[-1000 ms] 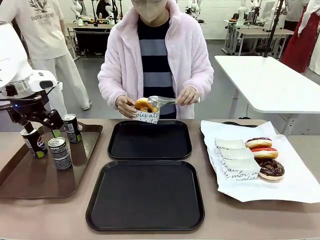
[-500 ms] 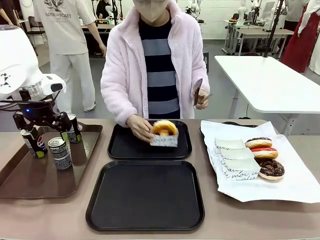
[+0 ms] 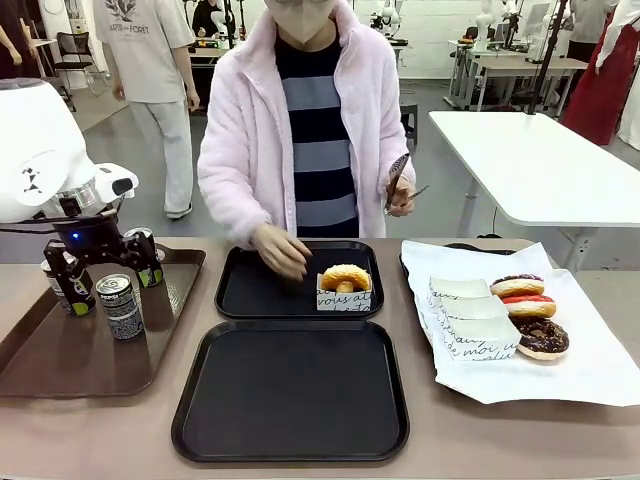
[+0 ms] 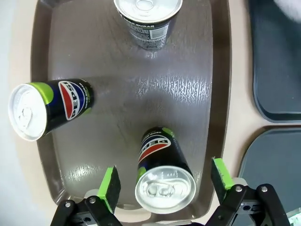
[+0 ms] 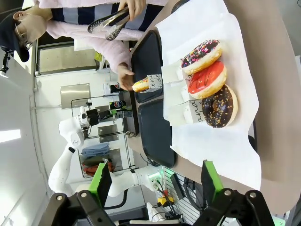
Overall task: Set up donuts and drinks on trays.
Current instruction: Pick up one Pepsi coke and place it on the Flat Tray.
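A glazed donut (image 3: 345, 279) in its white paper holder stands on the far black tray (image 3: 255, 290), and the person's hand (image 3: 283, 255) is just left of it. The near black tray (image 3: 290, 390) is bare. Three donuts (image 3: 530, 306) lie on white paper at the right. Three cans stand on the brown tray (image 3: 60, 360). My left gripper (image 3: 100, 262) hangs open above them. In the left wrist view one can (image 4: 160, 150) stands upright between the green pads (image 4: 110, 188) of that gripper (image 4: 165, 181). My right gripper (image 5: 156, 181) is open, holding nothing, off to the near side of the iced donuts (image 5: 206, 79).
The person holds metal tongs (image 3: 398, 185) up in the other hand. Several empty paper holders (image 3: 470, 325) lie beside the iced donuts on the white paper (image 3: 590, 370). Two other cans (image 4: 51, 108) (image 4: 148, 19) stand near my left gripper.
The person has set the glazed donut in its holder down on the far black tray and let go, raising the tongs. My left gripper has drifted slightly right over the cans.
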Robot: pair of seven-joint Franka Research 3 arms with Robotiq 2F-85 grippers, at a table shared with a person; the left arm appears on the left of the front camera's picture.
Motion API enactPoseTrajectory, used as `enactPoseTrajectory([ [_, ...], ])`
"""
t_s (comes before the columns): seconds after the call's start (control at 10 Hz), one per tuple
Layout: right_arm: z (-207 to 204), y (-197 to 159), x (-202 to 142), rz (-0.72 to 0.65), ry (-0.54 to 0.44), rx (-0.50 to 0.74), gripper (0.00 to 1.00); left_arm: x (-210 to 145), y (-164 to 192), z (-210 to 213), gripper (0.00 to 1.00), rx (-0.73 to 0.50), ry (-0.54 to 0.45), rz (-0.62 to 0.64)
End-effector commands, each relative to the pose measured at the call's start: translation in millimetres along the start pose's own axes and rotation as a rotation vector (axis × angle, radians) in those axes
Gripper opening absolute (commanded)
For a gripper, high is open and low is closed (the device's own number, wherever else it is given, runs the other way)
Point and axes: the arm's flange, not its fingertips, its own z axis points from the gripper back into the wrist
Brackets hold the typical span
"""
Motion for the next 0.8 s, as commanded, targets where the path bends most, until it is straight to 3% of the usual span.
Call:
enactPoseTrajectory([
  [0.0, -1.2, -1.0, -0.3, 0.007, -0.003, 0.017, 1.0, 5.9, -4.0, -13.0, 1.0, 0.023, 0.014, 0.02],
  [0.4, -1.2, -1.0, -0.3, 0.007, -0.003, 0.017, 1.0, 3.8, -3.9, -30.4, 1.0, 0.053, 0.074, -0.004],
  [0.7, -1.2, -1.0, -0.3, 0.007, -0.003, 0.017, 1.0, 2.9, -3.1, -27.1, 0.1, 0.024, 0.009, -0.057],
])
